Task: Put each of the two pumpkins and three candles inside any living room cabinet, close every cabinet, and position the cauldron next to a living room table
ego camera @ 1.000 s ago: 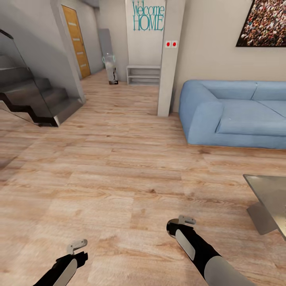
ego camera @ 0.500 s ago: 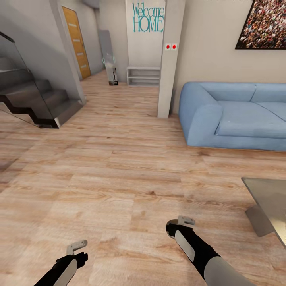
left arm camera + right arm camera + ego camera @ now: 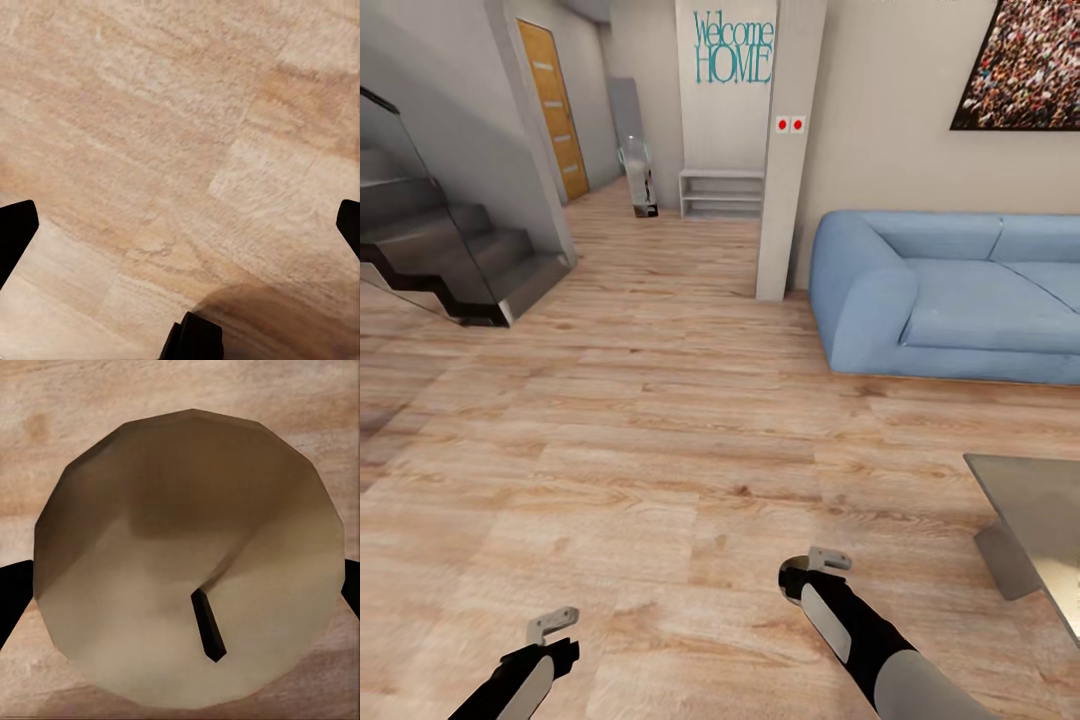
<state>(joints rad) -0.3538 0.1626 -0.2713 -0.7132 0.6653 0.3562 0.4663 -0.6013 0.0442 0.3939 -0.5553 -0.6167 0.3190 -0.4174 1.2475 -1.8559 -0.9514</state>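
A cream candle (image 3: 150,510) with a rounded top and a short black wick sits between the dark fingers of my right gripper (image 3: 180,592), which is shut on it. In the head view the right gripper (image 3: 817,562) hangs low over the wood floor, and the candle's rounded edge shows at its tip. My left gripper (image 3: 553,626) also hangs low over the floor; the left wrist view has its fingers (image 3: 15,232) spread wide with only floorboards between them. A corner of the glossy grey table (image 3: 1030,490) enters at the right edge.
A blue sofa (image 3: 950,300) stands against the right wall. A pale pillar (image 3: 785,150) rises beside it, with a low white shelf (image 3: 722,190) behind. Grey stairs (image 3: 460,250) and a wooden door (image 3: 550,100) are at the left. Open wood floor lies ahead.
The whole head picture has shifted a little, so the camera moved: the table corner and sofa slid slightly leftward in view. Both arms keep their poses and the candle stays held.
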